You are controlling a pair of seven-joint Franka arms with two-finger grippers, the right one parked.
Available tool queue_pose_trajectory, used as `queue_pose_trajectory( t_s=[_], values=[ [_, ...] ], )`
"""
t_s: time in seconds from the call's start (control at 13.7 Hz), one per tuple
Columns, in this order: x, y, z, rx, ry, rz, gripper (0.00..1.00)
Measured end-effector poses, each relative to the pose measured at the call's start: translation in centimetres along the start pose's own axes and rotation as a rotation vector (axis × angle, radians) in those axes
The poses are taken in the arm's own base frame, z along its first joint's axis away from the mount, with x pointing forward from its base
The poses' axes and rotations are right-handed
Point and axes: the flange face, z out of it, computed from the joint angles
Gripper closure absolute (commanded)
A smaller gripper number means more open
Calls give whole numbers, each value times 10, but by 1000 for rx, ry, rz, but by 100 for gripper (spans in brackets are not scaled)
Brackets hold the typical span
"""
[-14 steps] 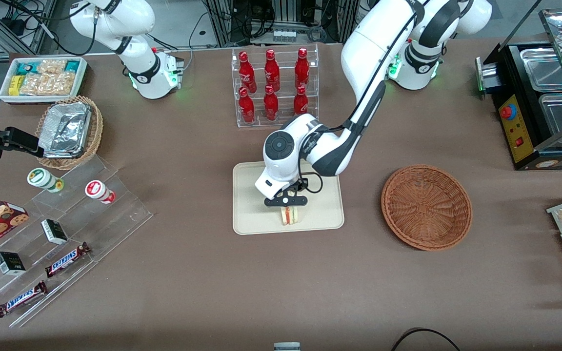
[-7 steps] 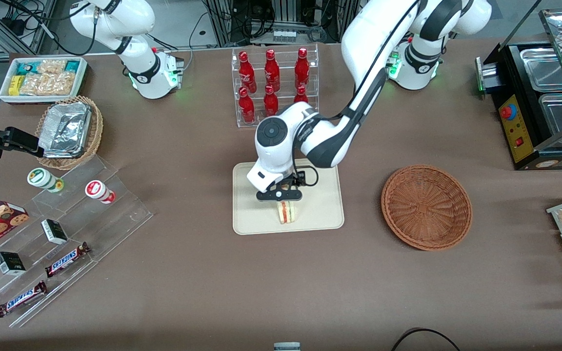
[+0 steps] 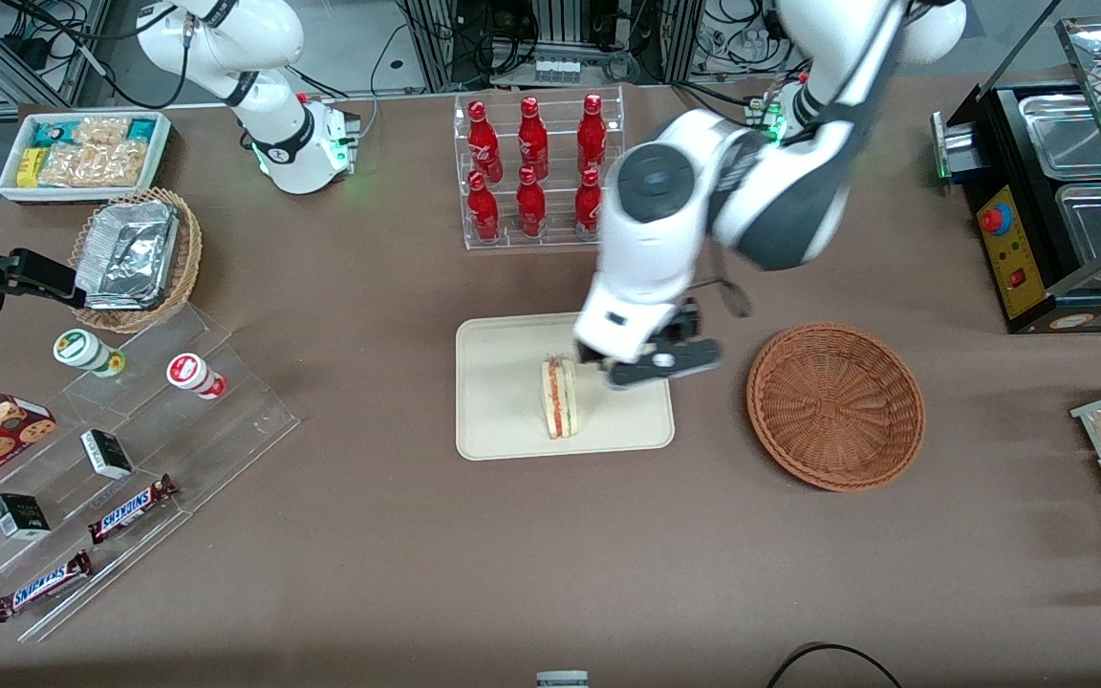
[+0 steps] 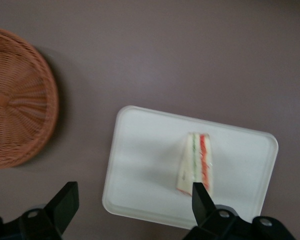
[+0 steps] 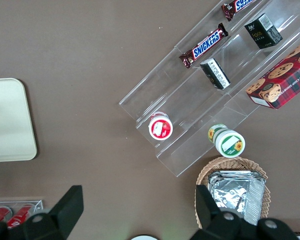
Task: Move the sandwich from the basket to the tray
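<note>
The sandwich (image 3: 560,397) (image 4: 196,162) stands on its edge on the cream tray (image 3: 503,382) (image 4: 140,165), its red and green filling showing. My left gripper (image 3: 662,368) (image 4: 134,192) hangs above the tray's edge on the working arm's side, between the sandwich and the basket. It is open, with nothing between its fingers. The reddish-brown wicker basket (image 3: 835,406) (image 4: 15,100) sits beside the tray toward the working arm's end, and nothing lies in it.
A clear rack of red bottles (image 3: 536,172) stands farther from the front camera than the tray. Toward the parked arm's end are a stepped acrylic shelf with snacks (image 3: 130,449), a foil-filled tan basket (image 3: 135,253) and a white snack box (image 3: 82,153). A black food warmer (image 3: 1067,191) stands at the working arm's end.
The gripper let go of the sandwich, rose off the tray and swung toward the basket. The sandwich stays standing on the tray.
</note>
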Motion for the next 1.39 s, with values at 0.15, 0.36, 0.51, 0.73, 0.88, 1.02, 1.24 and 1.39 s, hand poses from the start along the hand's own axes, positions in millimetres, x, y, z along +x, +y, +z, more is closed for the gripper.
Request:
queue_pose_trajectory(
  t_s=[0.15,0.36,0.51,0.73,0.88,1.02,1.24,1.39],
  values=[
    [23,-56,-30,-5,14,-21,0],
    [41,-159,-72,-2,23,34,0],
    [44,-226,-96,5,-1,87,0],
    [48,-297,-118,17,-30,170,0],
    [53,-317,-120,21,-43,191,0],
    [56,-324,-116,25,-57,191,0],
    [69,-336,-113,23,-59,221,0],
    [83,-355,-116,18,-51,242,0]
  ],
)
